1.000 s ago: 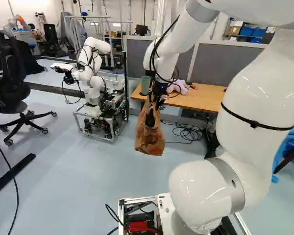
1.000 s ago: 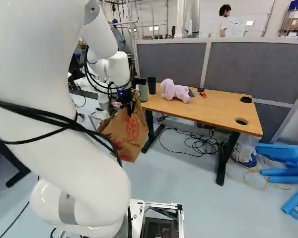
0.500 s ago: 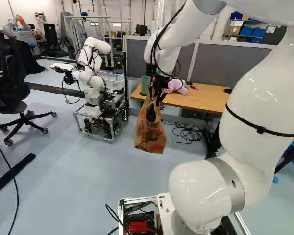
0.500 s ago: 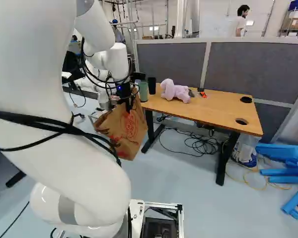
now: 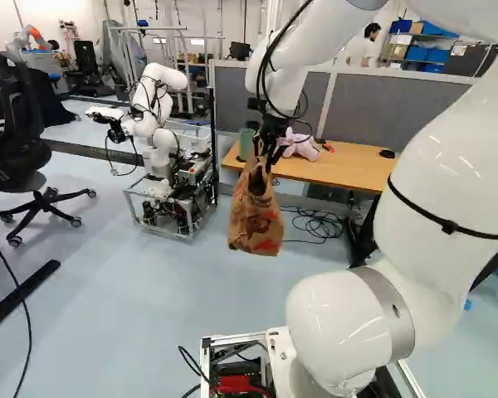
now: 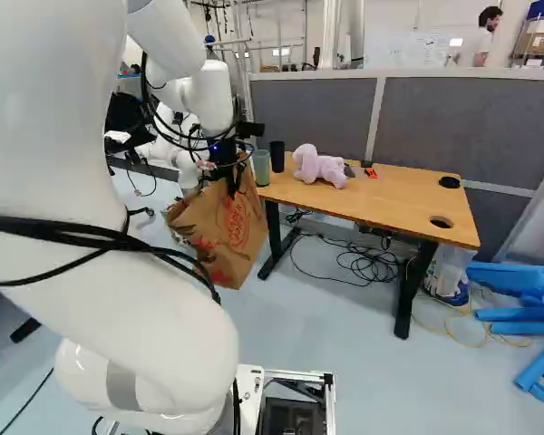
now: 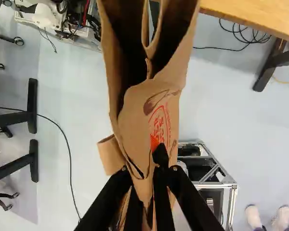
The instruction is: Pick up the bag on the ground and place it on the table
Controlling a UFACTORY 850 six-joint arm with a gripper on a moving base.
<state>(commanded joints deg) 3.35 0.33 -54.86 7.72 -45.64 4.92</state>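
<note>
Beside the desk: one brown paper bag, hanging clear of the floor, chiefly below desktop height. Tool: pinched on its gathered top, presumably so the base lands first. Pink plush toy, green cup: nearest end, warranting clearance.

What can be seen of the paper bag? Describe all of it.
The brown paper bag looks creased, with red printing on its side. Its mouth gapes, showing a dark inside and folded walls. The gripper is closed on the crumpled paper at one edge of the mouth. The bag hangs above the floor, tilted, near an end of the table; I see nothing else touching it.
</note>
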